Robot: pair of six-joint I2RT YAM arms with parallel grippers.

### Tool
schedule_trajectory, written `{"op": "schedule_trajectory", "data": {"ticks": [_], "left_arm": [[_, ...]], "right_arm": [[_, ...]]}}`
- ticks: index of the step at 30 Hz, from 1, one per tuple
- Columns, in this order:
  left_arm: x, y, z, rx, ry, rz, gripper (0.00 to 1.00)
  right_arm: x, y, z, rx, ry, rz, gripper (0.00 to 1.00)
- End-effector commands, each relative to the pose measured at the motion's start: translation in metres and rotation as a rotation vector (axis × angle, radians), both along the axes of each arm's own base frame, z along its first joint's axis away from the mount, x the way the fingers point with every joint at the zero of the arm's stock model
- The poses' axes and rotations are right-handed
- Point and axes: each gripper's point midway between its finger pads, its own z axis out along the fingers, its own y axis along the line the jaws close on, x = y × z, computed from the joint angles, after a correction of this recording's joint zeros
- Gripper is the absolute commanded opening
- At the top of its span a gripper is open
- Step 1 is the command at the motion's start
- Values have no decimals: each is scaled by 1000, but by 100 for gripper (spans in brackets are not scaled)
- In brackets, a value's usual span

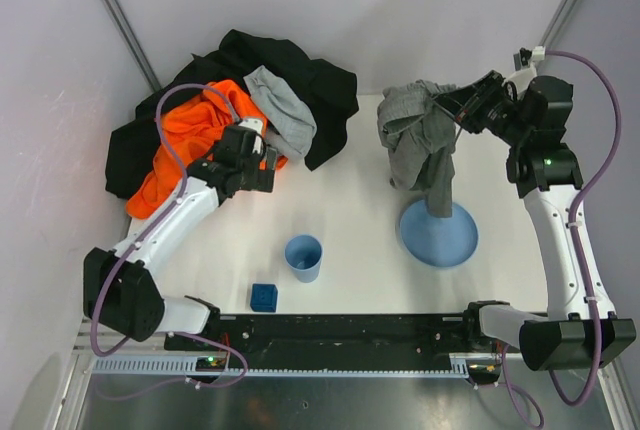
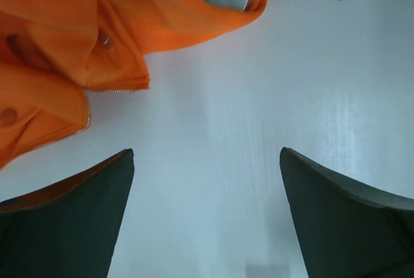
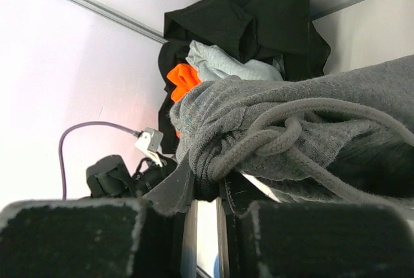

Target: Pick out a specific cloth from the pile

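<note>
The cloth (image 1: 412, 130), a medium-dark grey garment with a cord, hangs in the air at the right, its lower end reaching down to the blue plate (image 1: 458, 248). My right gripper (image 1: 452, 110) is shut on its upper part. In the right wrist view the bunched cloth (image 3: 310, 129) and its cord are pinched between the jaws of the right gripper (image 3: 210, 184). The pile (image 1: 290, 75) lies at the back left: a black garment, an orange one (image 1: 185, 140) and a pale grey one (image 1: 282, 110). My left gripper (image 1: 266, 166) stands open at the orange garment's right edge. In the left wrist view the left gripper (image 2: 207, 161) has only bare table between its fingers, with the orange garment (image 2: 97, 26) just beyond them.
A blue cup (image 1: 303, 257) stands upright near the table's middle front. A small blue block (image 1: 264, 297) lies by the front edge. White walls close in the back and both sides.
</note>
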Motion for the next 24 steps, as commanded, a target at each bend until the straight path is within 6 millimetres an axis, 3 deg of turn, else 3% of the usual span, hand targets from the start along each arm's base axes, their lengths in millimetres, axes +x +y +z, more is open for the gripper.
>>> {"op": "schedule_trajectory", "data": {"ticks": [1,8,18,24], "left_arm": [[-4,20,-9,135,0,55,100],[-10,21,-19,171,13,65,100],[-15,25,-13,174,-25,82,100],[-15,27,-12,178,-33,89,100]], "right_arm": [[0,-2,35,-4,-142,6,0],[22,-3,50,-26,-163,9,0],[45,-7,108,-56,-268,2,0],[55,-35,134,-67,-320,-64,0]]}}
